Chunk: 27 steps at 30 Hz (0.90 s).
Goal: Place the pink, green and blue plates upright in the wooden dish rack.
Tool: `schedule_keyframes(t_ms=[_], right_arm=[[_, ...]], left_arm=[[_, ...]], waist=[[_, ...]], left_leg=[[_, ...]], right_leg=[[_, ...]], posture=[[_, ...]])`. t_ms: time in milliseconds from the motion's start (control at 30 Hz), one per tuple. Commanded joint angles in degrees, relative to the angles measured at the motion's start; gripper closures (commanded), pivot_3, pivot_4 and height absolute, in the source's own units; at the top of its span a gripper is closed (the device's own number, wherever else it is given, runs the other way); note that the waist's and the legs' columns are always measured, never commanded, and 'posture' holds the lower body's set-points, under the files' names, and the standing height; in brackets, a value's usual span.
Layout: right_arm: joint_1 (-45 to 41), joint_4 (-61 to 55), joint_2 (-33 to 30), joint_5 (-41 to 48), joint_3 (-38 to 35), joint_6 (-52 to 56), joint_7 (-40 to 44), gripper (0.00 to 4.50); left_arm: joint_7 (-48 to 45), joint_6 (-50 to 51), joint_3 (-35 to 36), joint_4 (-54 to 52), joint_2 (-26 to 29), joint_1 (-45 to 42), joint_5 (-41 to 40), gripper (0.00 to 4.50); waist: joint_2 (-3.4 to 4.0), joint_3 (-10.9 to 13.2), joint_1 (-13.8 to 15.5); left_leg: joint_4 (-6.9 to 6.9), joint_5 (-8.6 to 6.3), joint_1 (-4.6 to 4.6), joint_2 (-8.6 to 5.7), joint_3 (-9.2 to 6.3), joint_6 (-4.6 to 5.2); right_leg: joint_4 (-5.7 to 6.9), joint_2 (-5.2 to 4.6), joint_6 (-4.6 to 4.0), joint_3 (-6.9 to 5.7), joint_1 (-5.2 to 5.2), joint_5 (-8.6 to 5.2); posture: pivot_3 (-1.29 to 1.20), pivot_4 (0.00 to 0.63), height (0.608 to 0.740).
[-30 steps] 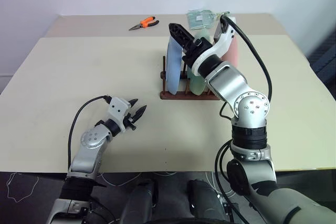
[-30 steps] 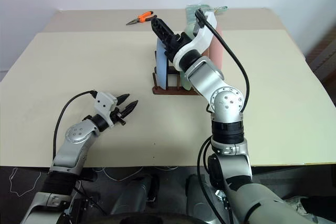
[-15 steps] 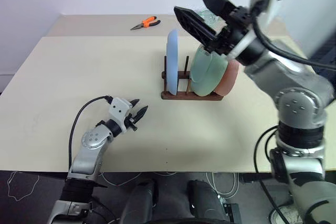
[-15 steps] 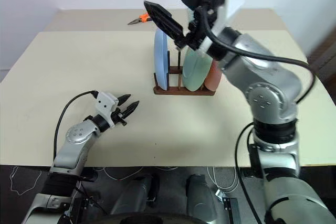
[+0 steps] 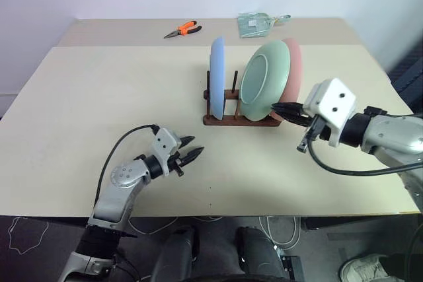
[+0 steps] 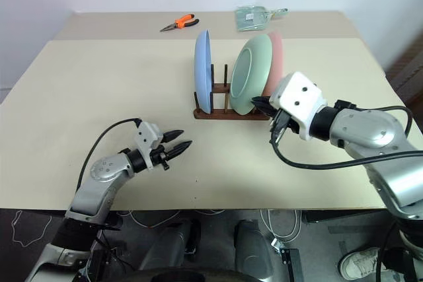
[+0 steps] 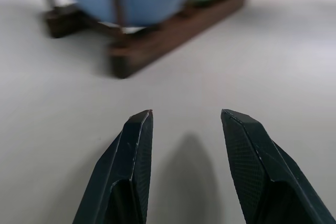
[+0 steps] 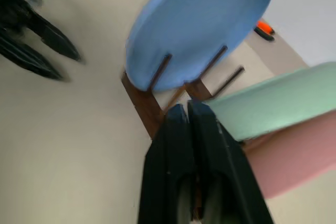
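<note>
With all three plates standing in the wooden dish rack (image 5: 239,119) just past the right gripper (image 5: 280,108)'s clenched, empty fingertips, a careless swing could topple the green plate (image 5: 263,82), while the left gripper (image 5: 192,156) hangs half-spread.

Orange-handled pliers (image 5: 182,29) lie nr table's (image 5: 99,97) far edge, left of mid; clear plastic dustpan (image 5: 258,23) nr far edge, twd right.

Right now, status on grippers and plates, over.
Left gripper open, empty, above the table. Right gripper shut, empty, near the rack. Blue plate, green plate, pink plate all upright in rack. Nothing in the way.
</note>
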Motion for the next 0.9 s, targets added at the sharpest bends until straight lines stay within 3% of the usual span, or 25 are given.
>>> schedule_keyframes(t_ms=[33, 367, 600, 900], right_arm=[[0.3, 2.1, -0.5, -7.0, 1.5, -2.3, -0.4, 4.46], [-2.7, 9.1, 4.5, -17.0, 4.9, -6.4, 0.3, 4.46], [-6.2, 6.9, 9.1, -16.9, 4.9, -6.7, 2.0, 4.46], [-6.5, 5.7, 10.0, -17.6, 4.1, -6.0, 3.9, 4.46]], left_arm=[[-2.3, 2.2, -1.6, -4.9, 0.1, -0.5, -2.2, 2.40], [-2.2, 4.0, -2.4, -7.4, -0.3, -0.2, -2.1, 2.40], [-1.9, 3.7, -2.4, -7.3, -0.2, 0.2, -1.7, 2.40], [-1.4, 3.6, -2.7, -6.9, -0.5, 0.2, -1.4, 2.40]], waist=[[0.00, 0.0, 0.1], [0.00, 0.0, 0.2], [0.00, 0.0, 0.1], [-0.01, 0.0, 0.2]], left_leg=[[0.00, 0.00, -0.01, 0.00, 0.00, 0.00], [0.00, -0.02, -0.02, -0.02, 0.00, 0.04], [0.00, -0.02, 0.00, -0.02, -0.01, 0.04], [0.01, -0.02, 0.00, -0.05, -0.02, 0.04]], right_leg=[[-0.05, 0.00, 0.00, -0.01, 0.01, 0.00], [-0.09, 0.01, 0.01, -0.03, 0.04, 0.00], [-0.07, 0.04, 0.02, -0.03, 0.05, 0.01], [-0.07, 0.03, 0.02, -0.06, 0.06, 0.01]], posture=[[0.00, 0.150, 0.738], [0.00, 0.150, 0.738], [0.00, 0.150, 0.738], [0.00, 0.150, 0.738]])
